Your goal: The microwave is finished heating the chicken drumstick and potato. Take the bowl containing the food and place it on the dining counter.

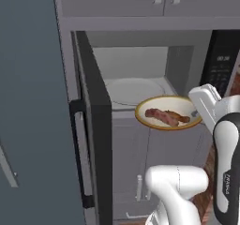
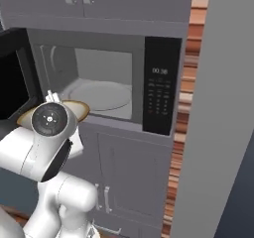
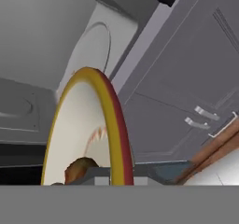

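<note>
The tool [image 1: 196,112] is pinching the rim of the bowl [image 1: 166,112], which hangs in the air just outside the open microwave [image 1: 140,74]. The chicken drumstick [image 1: 161,116] lies inside the bowl, just beside the tool, with the glass turntable [image 1: 133,90] beyond.

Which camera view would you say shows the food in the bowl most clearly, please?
The left base view: it looks down into the bowl, showing the reddish-brown food whole. The hand view sees the bowl edge-on, with one brown lump low down. In the right base view the arm hides the bowl's inside.
</note>
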